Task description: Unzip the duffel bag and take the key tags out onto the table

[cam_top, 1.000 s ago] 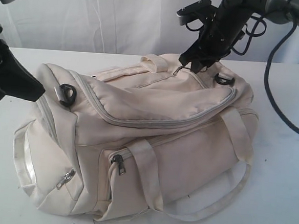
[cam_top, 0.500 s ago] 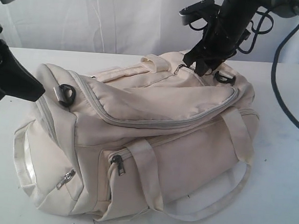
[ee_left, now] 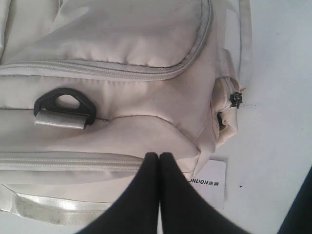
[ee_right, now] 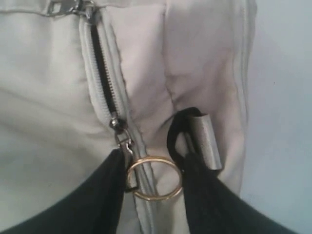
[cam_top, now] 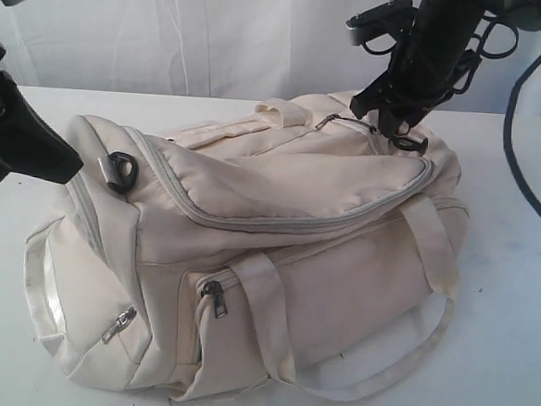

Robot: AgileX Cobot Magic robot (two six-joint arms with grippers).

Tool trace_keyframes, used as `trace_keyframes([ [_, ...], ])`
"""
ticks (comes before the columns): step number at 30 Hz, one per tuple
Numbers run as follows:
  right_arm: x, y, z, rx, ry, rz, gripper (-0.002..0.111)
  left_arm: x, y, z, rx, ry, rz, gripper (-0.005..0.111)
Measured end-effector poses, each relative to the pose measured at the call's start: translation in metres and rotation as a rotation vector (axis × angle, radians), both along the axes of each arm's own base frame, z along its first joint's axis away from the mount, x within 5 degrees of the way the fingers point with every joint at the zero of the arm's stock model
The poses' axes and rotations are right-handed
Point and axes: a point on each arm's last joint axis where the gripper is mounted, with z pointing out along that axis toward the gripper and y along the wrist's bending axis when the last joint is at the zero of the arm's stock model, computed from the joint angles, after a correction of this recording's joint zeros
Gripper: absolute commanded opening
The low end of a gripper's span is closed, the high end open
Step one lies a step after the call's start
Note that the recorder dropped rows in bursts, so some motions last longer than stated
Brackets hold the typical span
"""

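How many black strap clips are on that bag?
2. One clip on the duffel bag near its left end, another clip by the right gripper. More may be hidden.

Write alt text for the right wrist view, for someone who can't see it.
The right gripper pinches a gold ring on a zip pull of the cream bag. Behind the pull the zip lies partly open, and a black clip sits beside one finger.

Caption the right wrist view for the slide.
Right gripper grips the brass pull ring on the duffel bag's partly opened zip.
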Motion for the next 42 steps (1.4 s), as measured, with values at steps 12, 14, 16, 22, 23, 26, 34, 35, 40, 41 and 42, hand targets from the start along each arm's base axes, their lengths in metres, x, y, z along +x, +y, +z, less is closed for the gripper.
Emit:
trace_keyframes([
  [12, -0.010, -0.005, 0.012, 0.015, -0.006, -0.023, 0.000, 0.000, 0.000, 0.000, -0.004, -0.001, -0.005, 0.000],
  [14, -0.013, -0.006, 0.005, 0.004, 0.017, -0.024, 0.000, 0.000, 0.000, 0.000, -0.003, -0.001, -0.005, 0.000],
  [16, -0.016, -0.008, 0.000, -0.004, 0.035, -0.025, 0.000, 0.000, -0.001, 0.000, -0.005, -0.002, -0.007, 0.000],
  [22, -0.023, -0.013, 0.013, -0.020, 0.001, -0.025, 0.000, 0.000, -0.001, 0.000, -0.005, -0.002, -0.007, 0.000],
  [23, -0.025, -0.014, 0.017, -0.018, -0.009, -0.025, 0.000, 0.000, -0.001, 0.000, -0.005, -0.002, -0.007, 0.000],
  [26, -0.030, -0.017, 0.032, -0.012, -0.040, -0.026, 0.000, 0.000, -0.001, 0.000, -0.005, -0.002, -0.007, 0.000],
  [34, -0.041, -0.023, 0.057, -0.007, -0.091, -0.028, 0.000, 0.000, -0.001, 0.000, -0.005, -0.002, -0.007, 0.000],
  [35, -0.042, -0.024, 0.059, -0.007, -0.094, -0.028, 0.000, 0.000, -0.001, 0.000, -0.005, -0.002, -0.007, 0.000],
  [40, -0.045, -0.026, 0.065, -0.005, -0.106, -0.035, 0.000, 0.000, -0.001, 0.000, -0.005, -0.002, -0.007, 0.000],
  [41, -0.045, -0.026, 0.066, -0.003, -0.108, -0.037, 0.000, 0.000, -0.001, 0.000, -0.005, -0.002, -0.007, 0.000],
  [42, -0.045, -0.026, 0.066, -0.002, -0.108, -0.039, 0.000, 0.000, -0.001, 0.000, -0.005, -0.002, -0.007, 0.000],
])
